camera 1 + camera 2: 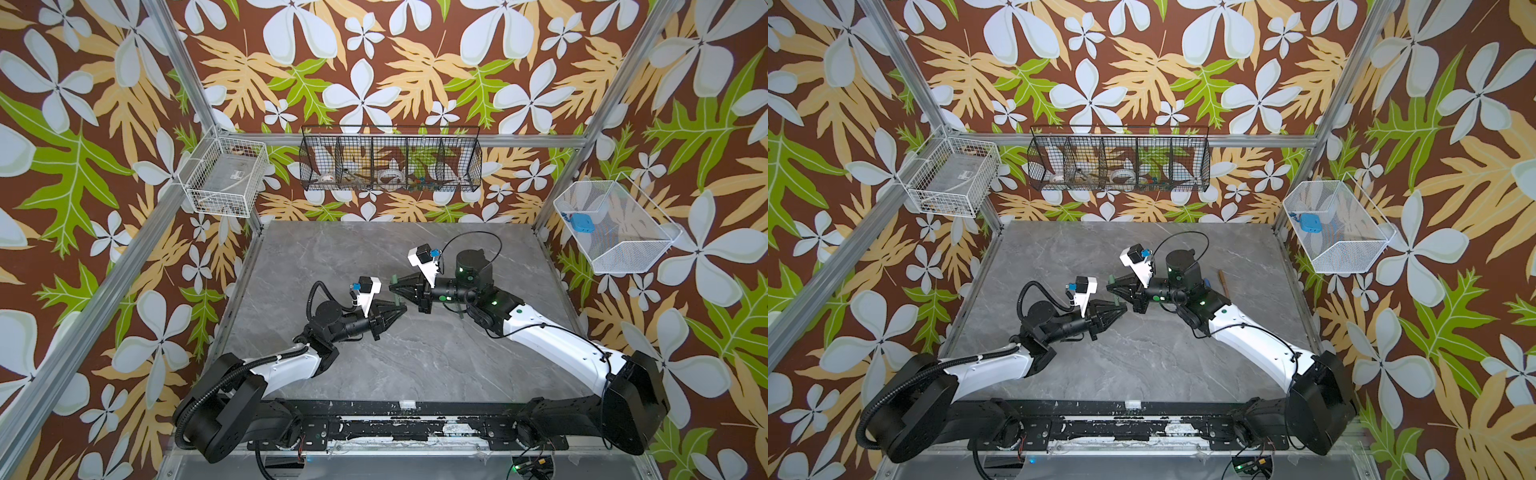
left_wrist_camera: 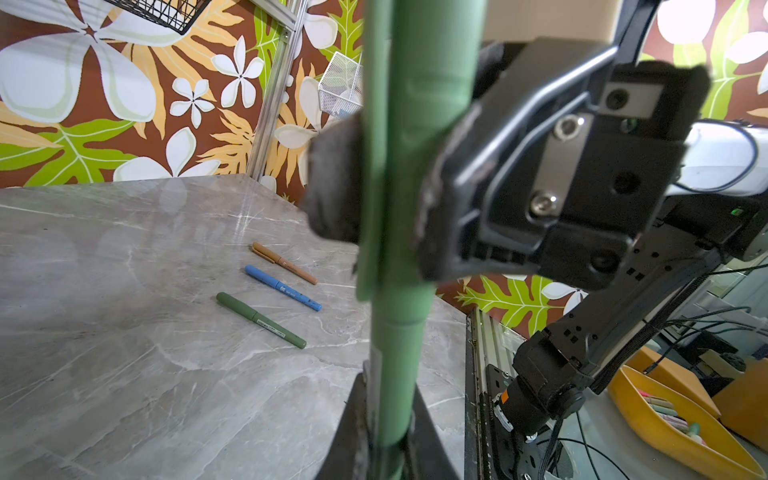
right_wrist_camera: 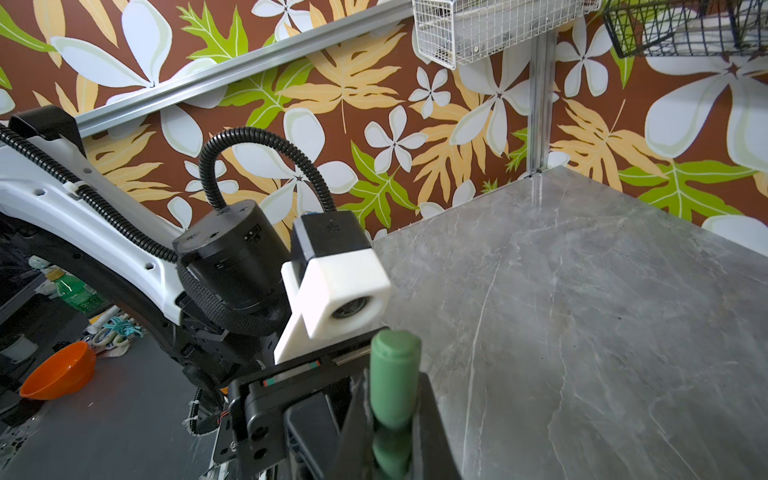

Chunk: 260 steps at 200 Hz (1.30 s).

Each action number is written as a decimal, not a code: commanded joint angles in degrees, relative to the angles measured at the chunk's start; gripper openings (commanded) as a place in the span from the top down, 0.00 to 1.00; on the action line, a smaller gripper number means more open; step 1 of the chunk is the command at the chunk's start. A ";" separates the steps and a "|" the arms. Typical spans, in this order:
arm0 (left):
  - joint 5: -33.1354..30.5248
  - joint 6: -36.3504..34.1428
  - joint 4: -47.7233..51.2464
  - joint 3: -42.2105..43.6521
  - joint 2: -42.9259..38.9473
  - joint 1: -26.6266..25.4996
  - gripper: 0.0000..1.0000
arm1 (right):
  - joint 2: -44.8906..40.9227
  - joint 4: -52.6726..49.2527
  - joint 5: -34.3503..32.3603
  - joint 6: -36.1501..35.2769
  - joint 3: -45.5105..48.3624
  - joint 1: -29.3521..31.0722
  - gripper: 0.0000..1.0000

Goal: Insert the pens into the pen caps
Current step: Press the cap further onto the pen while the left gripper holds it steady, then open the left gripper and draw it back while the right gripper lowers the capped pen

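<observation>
My left gripper (image 2: 390, 386) is shut on a dull green pen (image 2: 397, 353), which sticks out past its fingertips. A green pen cap (image 2: 432, 83) sits over the pen's far end, and my right gripper (image 3: 392, 376) is shut on that cap (image 3: 395, 361). In both top views the two grippers (image 1: 401, 309) (image 1: 392, 286) meet tip to tip above the middle of the table (image 1: 415, 365), with the green stick (image 1: 398, 297) between them. An orange-brown pen (image 2: 284, 263), a blue pen (image 2: 282, 288) and another green pen (image 2: 261, 320) lie side by side on the table, each with its cap on.
The orange-brown pen (image 1: 1224, 282) lies near the table's right edge, behind my right arm. A black wire basket (image 1: 390, 158) hangs on the back wall, and white wire baskets (image 1: 224, 176) (image 1: 615, 226) hang on the side walls. A yellow bin (image 2: 673, 419) stands beyond the table's edge.
</observation>
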<state>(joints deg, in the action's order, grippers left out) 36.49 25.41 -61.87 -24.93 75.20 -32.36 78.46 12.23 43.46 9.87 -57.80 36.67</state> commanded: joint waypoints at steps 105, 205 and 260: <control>-8.18 0.14 -14.50 -4.78 -3.21 1.42 1.00 | 5.99 -19.99 7.98 -7.08 -1.93 -1.11 1.00; -20.80 -5.01 0.03 4.11 -14.78 1.42 0.31 | 1.10 -26.84 -9.67 -1.98 -7.60 -10.04 1.00; -35.85 -8.43 18.18 6.62 -26.21 1.42 0.15 | 13.37 -32.67 -22.67 5.86 -9.66 -14.42 0.98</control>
<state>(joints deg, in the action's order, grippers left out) 10.39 19.35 -53.10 -18.72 52.49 -31.03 87.15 -16.21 26.89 11.42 -66.57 23.79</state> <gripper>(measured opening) 0.838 0.079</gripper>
